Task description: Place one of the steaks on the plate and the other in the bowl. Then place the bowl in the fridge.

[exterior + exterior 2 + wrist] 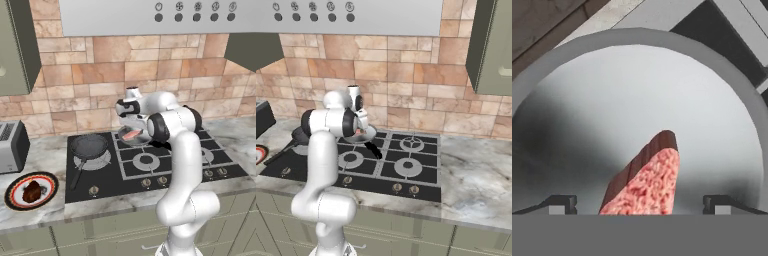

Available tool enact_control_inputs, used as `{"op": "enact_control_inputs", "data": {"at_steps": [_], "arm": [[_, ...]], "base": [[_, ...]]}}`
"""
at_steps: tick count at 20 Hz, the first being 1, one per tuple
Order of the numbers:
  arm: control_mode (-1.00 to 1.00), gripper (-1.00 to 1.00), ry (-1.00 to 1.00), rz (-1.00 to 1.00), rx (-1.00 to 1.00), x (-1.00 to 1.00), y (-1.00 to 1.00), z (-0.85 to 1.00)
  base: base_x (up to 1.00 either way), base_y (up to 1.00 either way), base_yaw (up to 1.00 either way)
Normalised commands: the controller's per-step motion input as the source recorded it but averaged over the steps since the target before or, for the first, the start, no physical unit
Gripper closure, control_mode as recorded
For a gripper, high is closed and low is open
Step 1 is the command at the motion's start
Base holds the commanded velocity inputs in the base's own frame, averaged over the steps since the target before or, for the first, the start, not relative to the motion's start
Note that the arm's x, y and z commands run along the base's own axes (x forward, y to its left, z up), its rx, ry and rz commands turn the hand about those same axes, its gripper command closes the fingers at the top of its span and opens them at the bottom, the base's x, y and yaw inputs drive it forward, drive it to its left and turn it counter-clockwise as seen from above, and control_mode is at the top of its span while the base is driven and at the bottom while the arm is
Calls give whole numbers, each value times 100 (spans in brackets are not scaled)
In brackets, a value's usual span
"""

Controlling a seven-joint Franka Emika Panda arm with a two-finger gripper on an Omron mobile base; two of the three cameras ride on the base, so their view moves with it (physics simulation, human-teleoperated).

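Note:
A pale pink raw steak (132, 135) lies in a silver frying pan (142, 141) on the back burner of the stove. My gripper (131, 128) hangs just above it, pointing down, open. In the hand view the steak (647, 182) sits between the two fingertips (562, 203), which stand wide apart over the silver pan (712, 125) without touching the meat. The dark reddish-brown steak (32, 192) rests on the round plate (11, 199) with the black rim and red ring, on the counter at far left. The bowl and the fridge are out of view.
A dark frying pan (89, 146) sits on the stove's left burner, handle toward the front. A toaster (12, 145) stands behind the plate. The silver pan (367, 134) has a dark handle (374, 150). Marble counter (476, 170) stretches right of the stove; a hood and cabinets hang overhead.

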Motion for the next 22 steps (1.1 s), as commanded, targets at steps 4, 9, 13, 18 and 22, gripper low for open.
{"op": "enact_control_inputs", "data": {"at_steps": [4,9,13,18,22], "arm": [[-100,-100,0,-4,0,0,1,-14],[-100,-100,0,-4,0,0,0,-23],[-100,-100,0,-4,0,0,0,-25],[-100,100,0,-4,0,0,2,-31],[-100,100,0,-4,0,-16,0,-37]], "base": [[0,0,0],[0,0,0],[0,0,0],[0,0,0],[0,0,0]]}}
